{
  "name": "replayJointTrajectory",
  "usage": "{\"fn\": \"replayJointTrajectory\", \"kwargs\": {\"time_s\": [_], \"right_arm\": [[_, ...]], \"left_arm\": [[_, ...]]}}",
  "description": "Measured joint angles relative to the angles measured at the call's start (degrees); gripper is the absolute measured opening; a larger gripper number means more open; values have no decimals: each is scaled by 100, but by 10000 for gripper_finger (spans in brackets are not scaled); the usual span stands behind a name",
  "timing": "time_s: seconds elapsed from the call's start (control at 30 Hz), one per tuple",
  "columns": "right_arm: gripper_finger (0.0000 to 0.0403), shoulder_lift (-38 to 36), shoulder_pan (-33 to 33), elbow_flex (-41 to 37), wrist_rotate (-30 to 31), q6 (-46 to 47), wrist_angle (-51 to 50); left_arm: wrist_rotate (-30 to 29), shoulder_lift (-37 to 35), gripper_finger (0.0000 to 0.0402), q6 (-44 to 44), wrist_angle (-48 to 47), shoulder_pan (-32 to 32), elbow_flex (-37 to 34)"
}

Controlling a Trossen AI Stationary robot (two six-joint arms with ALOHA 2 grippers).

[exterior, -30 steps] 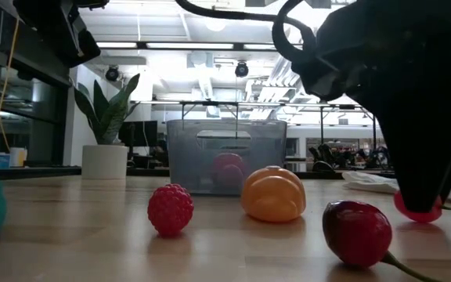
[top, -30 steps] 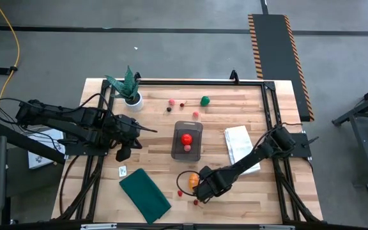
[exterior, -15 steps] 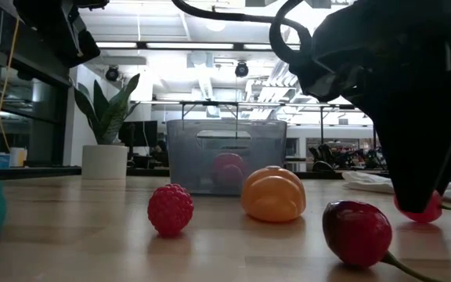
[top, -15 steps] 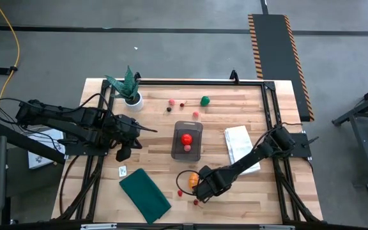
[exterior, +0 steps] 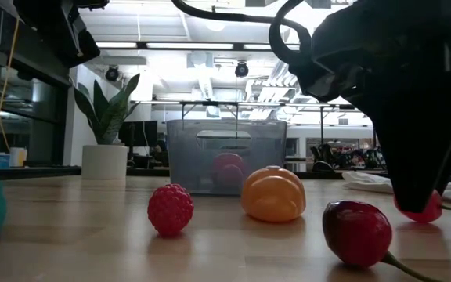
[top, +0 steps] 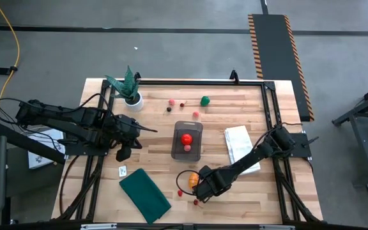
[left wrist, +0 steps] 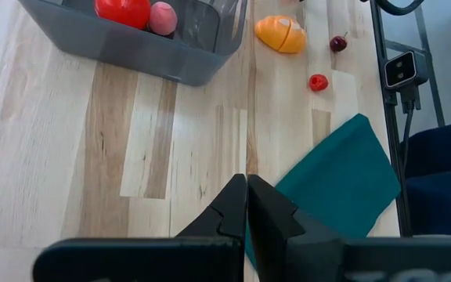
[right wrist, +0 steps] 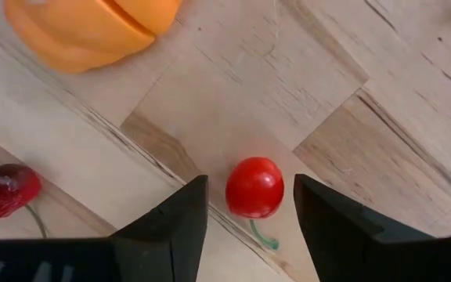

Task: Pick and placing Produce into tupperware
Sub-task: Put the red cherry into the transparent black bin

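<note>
Judging by contents, two pieces are already in the tupperware (top: pixel 187 141); most produce is left out. Right gripper (right wrist: pixel 244 210) is spread around a small red cherry (right wrist: pixel 254 187), seemingly not yet pinched; left gripper (left wrist: pixel 247 205) is pressed together, idle at left.

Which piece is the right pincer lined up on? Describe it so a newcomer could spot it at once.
Start at the clear grey tupperware mid-table and go to the near edge, where the right pincer hangs low with its fingers apart. Between them lies a small bright red cherry with a green stem. The dark red cherry beside it is duller, and the orange piece is far bigger.
</note>
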Motion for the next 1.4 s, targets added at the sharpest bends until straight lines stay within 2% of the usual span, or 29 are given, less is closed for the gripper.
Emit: {"fn": "replayJointTrajectory", "kwargs": {"time_s": [0.27, 0.4, 1.0, 1.2, 1.4], "right_arm": [[125, 0, 0, 0, 1, -1, 48], [111, 0, 0, 0, 2, -2, 55], [108, 2, -2, 29, -75, -69, 13], [108, 7, -16, 416, -28, -302, -509], [108, 7, -42, 992, 297, -428, -1062]], "left_arm": [[0, 0, 3, 0, 0, 0, 0], [-2, 0, 3, 0, 2, 2, 0], [-2, 0, 3, 0, 2, 2, 0], [0, 1, 3, 0, 1, 2, 0], [0, 0, 3, 0, 2, 2, 0]]}}
